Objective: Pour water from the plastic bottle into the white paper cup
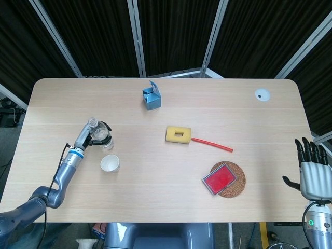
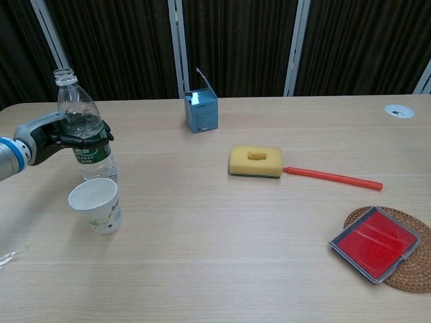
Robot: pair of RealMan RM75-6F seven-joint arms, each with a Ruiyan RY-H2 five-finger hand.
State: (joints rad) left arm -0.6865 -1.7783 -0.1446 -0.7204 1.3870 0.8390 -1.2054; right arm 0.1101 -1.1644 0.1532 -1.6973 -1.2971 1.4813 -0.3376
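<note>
The left hand (image 2: 64, 138) has its fingers wrapped around the middle of the plastic bottle (image 2: 86, 138), right about where the green label starts. The bottle's upright, cap off, with the open neck sticking up above the hand. It sits just behind the white paper cup (image 2: 96, 205), which stands on the tabletop (image 2: 222, 256) mouth up. From the chest view the bottle's base looks like it's right at the cup's rim, but I honestly can't tell if it's resting on the wood or hanging slightly above it. The head view shows the same thing, bottle (image 1: 100, 136) just beyond the cup (image 1: 109, 163).

The right hand (image 1: 313, 174) is way off at the far right edge, fingers spread and holding nothing.

Other stuff: a blue box (image 2: 201, 110), a yellow sponge (image 2: 256, 161) with a red stick (image 2: 332, 177) beside it, and a red case (image 2: 374, 243) on a woven coaster (image 2: 412, 276).
</note>
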